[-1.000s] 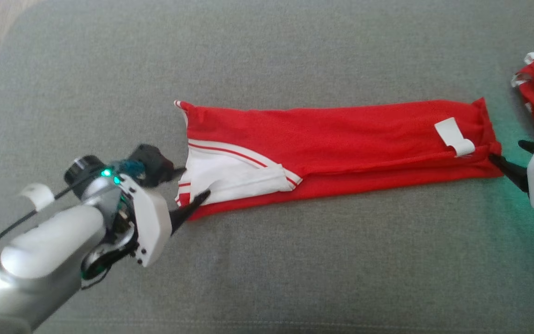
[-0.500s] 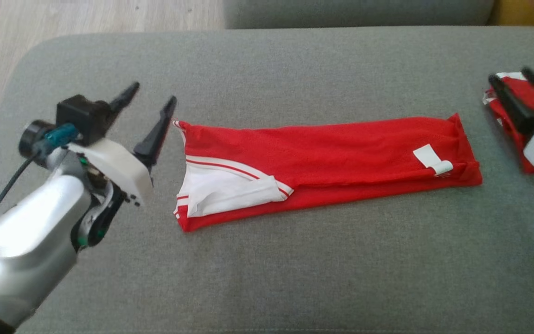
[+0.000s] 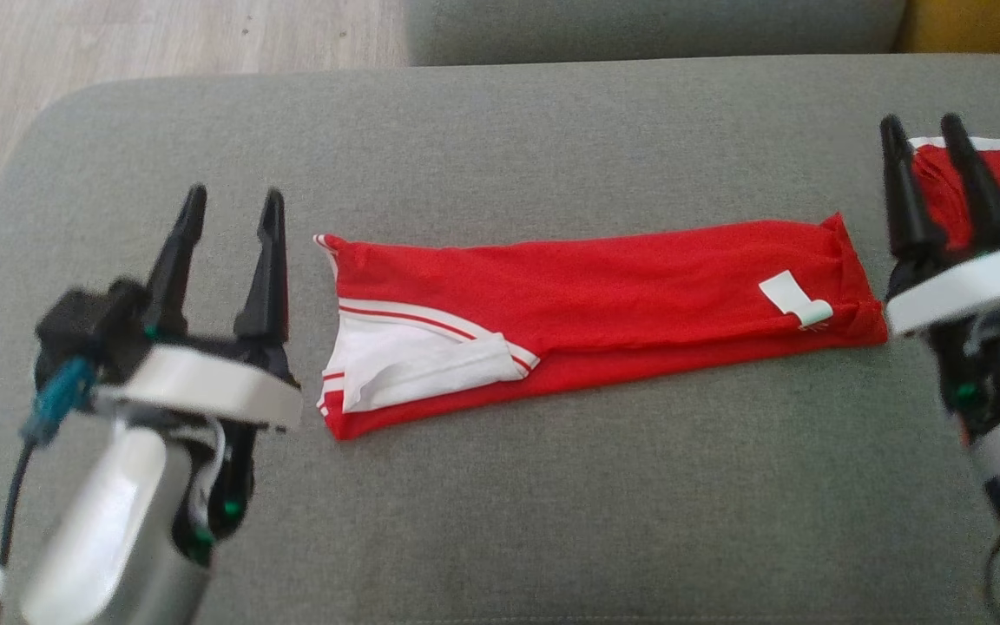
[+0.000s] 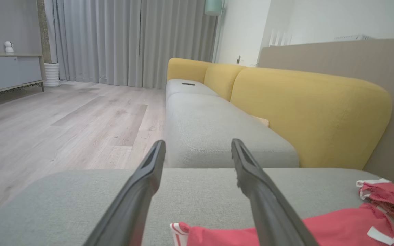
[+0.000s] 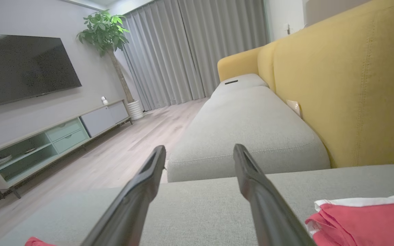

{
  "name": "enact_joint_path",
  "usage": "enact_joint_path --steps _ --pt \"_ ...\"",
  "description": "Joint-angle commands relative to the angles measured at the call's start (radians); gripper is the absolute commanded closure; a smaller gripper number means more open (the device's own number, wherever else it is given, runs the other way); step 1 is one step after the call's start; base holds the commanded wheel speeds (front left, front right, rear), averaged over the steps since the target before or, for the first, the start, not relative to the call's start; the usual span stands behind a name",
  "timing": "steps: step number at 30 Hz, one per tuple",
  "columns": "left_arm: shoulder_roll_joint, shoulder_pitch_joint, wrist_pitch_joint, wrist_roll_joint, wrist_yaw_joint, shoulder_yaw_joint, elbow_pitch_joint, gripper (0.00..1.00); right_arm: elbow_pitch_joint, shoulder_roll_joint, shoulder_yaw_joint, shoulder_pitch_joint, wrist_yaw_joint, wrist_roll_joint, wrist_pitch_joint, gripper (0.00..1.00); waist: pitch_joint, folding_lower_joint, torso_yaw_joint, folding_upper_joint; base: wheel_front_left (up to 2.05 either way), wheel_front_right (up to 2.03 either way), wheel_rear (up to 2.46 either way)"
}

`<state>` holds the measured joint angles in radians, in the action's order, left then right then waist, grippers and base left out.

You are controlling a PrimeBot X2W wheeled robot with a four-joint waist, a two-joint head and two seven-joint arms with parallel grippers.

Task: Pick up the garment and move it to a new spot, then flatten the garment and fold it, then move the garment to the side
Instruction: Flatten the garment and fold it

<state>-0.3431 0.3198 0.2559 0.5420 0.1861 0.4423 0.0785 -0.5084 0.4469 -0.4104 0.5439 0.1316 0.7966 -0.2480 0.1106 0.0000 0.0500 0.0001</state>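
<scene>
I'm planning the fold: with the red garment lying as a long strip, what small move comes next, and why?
Probably lower the left gripper to the garment at its white-trimmed end. It and the right gripper are open, off the cloth; the long strip seems to need a crosswise fold.

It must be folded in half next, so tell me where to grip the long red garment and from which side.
Grip the red garment at its two short ends. It lies flat as a long strip on the grey cushion, so probably bring the left pincer in from the left onto the white-trimmed end, the right pincer from the right beside the white tag.
</scene>
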Motion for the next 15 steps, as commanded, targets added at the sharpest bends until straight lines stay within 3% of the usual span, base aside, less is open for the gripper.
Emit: enact_joint_path --steps 1,8,15 --pt "0.008 0.014 0.006 -0.028 -0.022 -0.090 -0.046 0.00 0.036 -0.027 0.034 -0.042 -0.001 -0.053 -0.013 0.00 0.000 0.0000 -0.002 -0.0001 0.00 0.00 0.00" --pt "0.177 -0.135 0.006 -0.186 -0.157 -0.272 -0.042 0.00 0.064 -0.207 0.191 -0.195 -0.001 -0.308 -0.014 0.00 0.001 0.0000 -0.001 -0.0001 0.00 0.00 0.00" --pt "0.249 -0.135 0.006 -0.279 -0.261 -0.356 -0.007 0.00 0.025 -0.267 0.281 -0.196 -0.001 -0.441 -0.011 0.00 0.025 0.0000 0.013 -0.0001 0.00 0.00 0.00"
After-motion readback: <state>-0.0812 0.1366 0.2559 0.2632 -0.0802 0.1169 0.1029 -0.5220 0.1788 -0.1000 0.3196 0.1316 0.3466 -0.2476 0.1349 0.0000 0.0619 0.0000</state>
